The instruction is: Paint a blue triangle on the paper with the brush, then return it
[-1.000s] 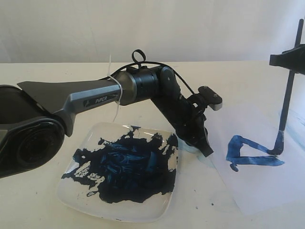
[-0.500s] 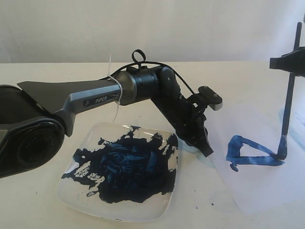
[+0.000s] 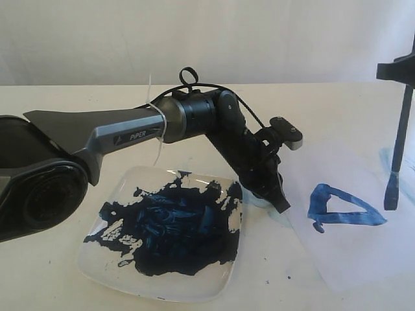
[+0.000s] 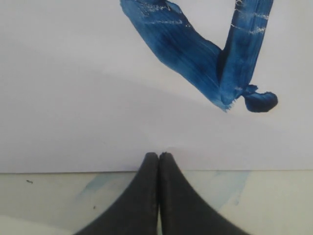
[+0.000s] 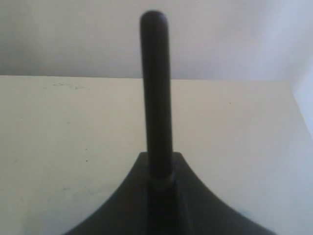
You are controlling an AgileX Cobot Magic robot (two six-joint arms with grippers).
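A dark blue triangle [image 3: 340, 206] with a white centre is painted on the pale paper [image 3: 350, 249] at the right. My right gripper [image 3: 403, 72] is shut on the black brush [image 3: 400, 146], which hangs upright with its blue tip just above the paper, right of the triangle. Seen from the right wrist, the brush handle [image 5: 156, 93] sticks up from between the shut jaws of the right gripper [image 5: 159, 166]. My left gripper [image 3: 280, 202] is shut and empty, pressing on the paper's left edge. In the left wrist view the left gripper [image 4: 159, 156] touches the paper [image 4: 73, 98] below a corner of the triangle [image 4: 215, 68].
A clear square plate [image 3: 104, 275] smeared with dark blue paint lies at the front left, under my left arm [image 3: 130, 133]. Faint light-blue smears mark the table by the paper's edge [image 4: 230, 183]. A pale wall stands behind the table.
The right gripper has lifted the brush off the paper and shifted it slightly right. The triangle's right corner is now closed. The left arm has not moved.
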